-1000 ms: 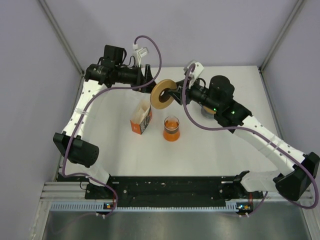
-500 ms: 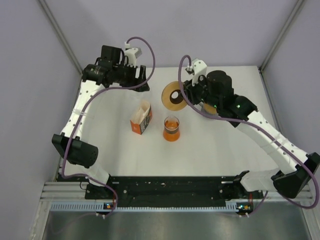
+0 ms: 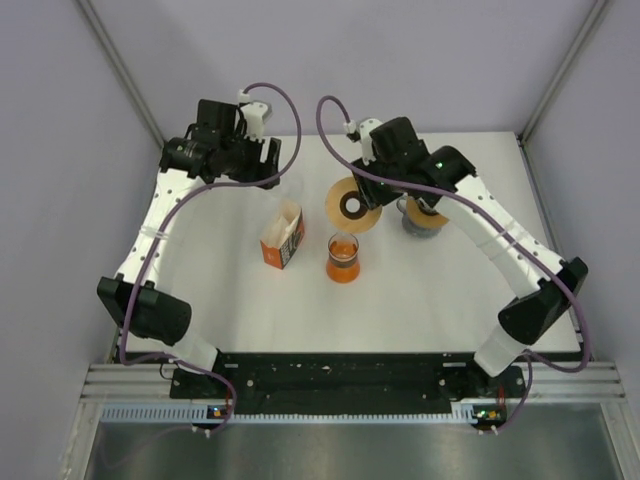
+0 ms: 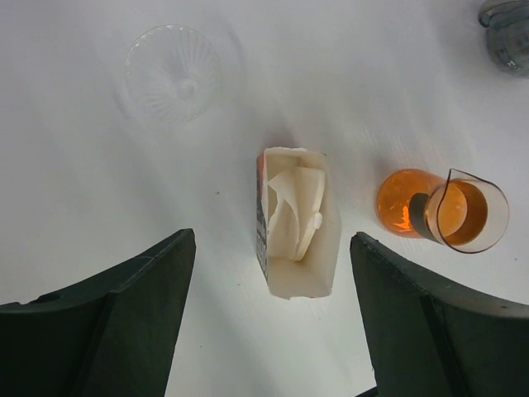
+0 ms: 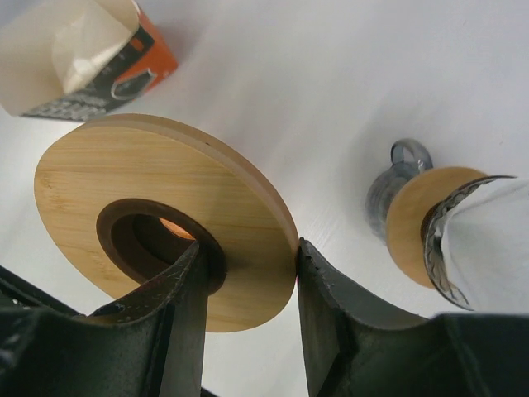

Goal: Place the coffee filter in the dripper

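Up at the back of the desk (image 3: pixel 430 290), the left claw (image 4: pixel 271 240) hangs with its jaws spread wide and nothing between them, looking down at a slant into the open filter box (image 4: pixel 297 285). White paper filters (image 4: pixel 291 217) stand folded inside it, so the task's thing is in its carton and not in the glass dripper (image 4: pixel 175 76). That sits bare on the desk, apart from the box (clear glass on white, easy to lose from above). Across the way, the right claw (image 5: pixel 248 256) is clamped on a wooden ring (image 5: pixel 124 174) with a dark hole, held tilted in the air near the orange beaker (image 3: pixel 342 258), on its far side.

My read: the filter pick is the step that matters. The left claw wants to drop centred over the carton's mouth, jaws narrowed to fit between its walls, and pinch a single sheet near its top edge. Grab too deep and a whole wad could come up, or the light carton could lift with it. Keep the ring well clear of that descent. Then carry the filter across and let go only once it sits down in the cone.
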Robot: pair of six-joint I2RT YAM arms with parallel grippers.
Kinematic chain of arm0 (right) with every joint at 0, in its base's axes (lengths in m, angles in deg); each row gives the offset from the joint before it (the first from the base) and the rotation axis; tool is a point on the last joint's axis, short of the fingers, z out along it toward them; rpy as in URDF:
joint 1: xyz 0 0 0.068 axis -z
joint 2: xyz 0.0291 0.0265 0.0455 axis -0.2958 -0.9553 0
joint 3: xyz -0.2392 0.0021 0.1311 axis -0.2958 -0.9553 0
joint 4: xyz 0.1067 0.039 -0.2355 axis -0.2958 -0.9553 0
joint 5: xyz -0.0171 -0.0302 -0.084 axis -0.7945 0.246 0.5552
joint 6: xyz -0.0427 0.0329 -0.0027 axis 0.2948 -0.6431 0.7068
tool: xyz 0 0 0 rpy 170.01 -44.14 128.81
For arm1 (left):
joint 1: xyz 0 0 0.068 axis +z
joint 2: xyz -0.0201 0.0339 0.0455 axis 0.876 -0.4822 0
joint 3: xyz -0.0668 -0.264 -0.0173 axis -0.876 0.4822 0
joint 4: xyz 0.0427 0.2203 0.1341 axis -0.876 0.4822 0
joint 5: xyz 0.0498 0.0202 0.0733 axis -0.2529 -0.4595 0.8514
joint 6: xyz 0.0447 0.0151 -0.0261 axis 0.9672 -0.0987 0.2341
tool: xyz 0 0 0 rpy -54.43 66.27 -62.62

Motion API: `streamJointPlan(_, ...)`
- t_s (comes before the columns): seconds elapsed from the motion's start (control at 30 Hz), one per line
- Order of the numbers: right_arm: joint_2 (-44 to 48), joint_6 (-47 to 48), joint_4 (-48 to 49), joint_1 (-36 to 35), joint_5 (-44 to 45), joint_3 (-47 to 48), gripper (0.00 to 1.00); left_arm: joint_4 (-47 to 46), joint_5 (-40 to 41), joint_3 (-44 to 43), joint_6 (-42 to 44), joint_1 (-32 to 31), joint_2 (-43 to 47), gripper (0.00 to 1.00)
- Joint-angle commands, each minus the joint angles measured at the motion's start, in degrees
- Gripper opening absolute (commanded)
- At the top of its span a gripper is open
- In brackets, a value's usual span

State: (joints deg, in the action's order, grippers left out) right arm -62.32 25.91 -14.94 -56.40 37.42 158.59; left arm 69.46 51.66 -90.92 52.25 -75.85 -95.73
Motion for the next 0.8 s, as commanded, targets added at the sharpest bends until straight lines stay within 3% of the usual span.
streamJointPlan(0.0,-3.44,-0.47,-8.35,0.44,-2.52,3.29,0.0,-3.27,3.49,0.92,1.39,1.67,2.49,0.81)
streamJointPlan(0.33,-17.41,1.91,-12.13,0.79,-12.02,14.01,0.0,-3.71,3.31,3.21,1.92,4.3,3.63,0.82)
streamJointPlan(0.77,-22.25,4.02,-13.53,1.58,-15.19,11.56,0.0,-4.41,3.4,4.97,2.27,6.24,4.51,0.82)
